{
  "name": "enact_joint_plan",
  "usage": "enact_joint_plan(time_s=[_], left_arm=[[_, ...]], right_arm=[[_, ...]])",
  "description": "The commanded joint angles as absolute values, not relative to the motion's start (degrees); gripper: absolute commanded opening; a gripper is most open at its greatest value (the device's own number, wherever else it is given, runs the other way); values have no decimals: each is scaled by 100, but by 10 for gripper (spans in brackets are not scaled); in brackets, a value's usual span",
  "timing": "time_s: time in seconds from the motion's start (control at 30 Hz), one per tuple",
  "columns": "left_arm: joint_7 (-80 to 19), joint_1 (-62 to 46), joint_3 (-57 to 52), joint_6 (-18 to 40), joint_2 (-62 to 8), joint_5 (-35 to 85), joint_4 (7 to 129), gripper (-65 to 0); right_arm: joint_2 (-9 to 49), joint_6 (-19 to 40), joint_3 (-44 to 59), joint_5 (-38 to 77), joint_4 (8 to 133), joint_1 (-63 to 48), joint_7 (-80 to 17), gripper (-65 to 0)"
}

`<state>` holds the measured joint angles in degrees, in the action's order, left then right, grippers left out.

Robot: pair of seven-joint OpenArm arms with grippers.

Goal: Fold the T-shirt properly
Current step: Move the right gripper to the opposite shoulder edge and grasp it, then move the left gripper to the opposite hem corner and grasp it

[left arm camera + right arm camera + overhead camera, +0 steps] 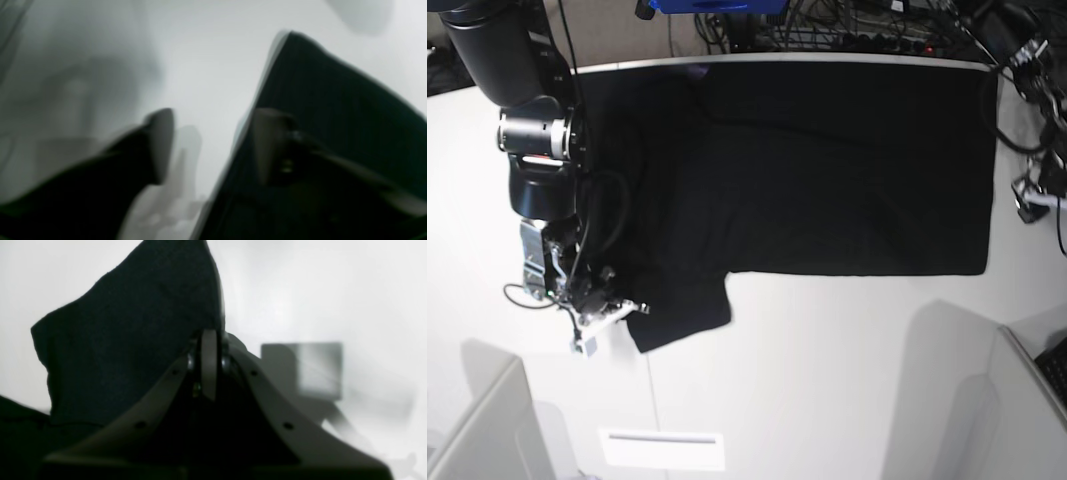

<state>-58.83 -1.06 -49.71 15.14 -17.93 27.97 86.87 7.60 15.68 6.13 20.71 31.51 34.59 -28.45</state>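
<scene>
Right end effector (209, 340) pinching T-shirt (827, 170) sleeve edge | left parted

No text, label or number is legible anywhere (left wrist view blurred).

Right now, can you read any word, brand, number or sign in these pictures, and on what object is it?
No text is readable in any view.
The T-shirt shows only plain black fabric.
The white strip on the table is too small to show any writing.
The left wrist view is too blurred.
</scene>
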Motion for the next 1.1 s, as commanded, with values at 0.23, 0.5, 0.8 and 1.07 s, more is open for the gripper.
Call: enact_joint_plan(time_s=[0.23,0.5,0.8,1.07], left_arm=[[-5727,1349,-3741,1552,-2738,2870,6422,-336],[-5059,1921,-2800,1534,-2765,2870,5464,-352],[-4558,2422,-2422,1534,-2765,2870,4444,-352],[-4541,2413,-2422,1534,-2738,2862,4435,-355]], right_arm=[[769,1552,602,1974,3169,3547,-3037,-650],[769,1552,602,1974,3169,3547,-3037,-650],[787,1552,593,1974,3169,3547,-3037,-650],[787,1552,593,1974,3169,3547,-3020,-650]])
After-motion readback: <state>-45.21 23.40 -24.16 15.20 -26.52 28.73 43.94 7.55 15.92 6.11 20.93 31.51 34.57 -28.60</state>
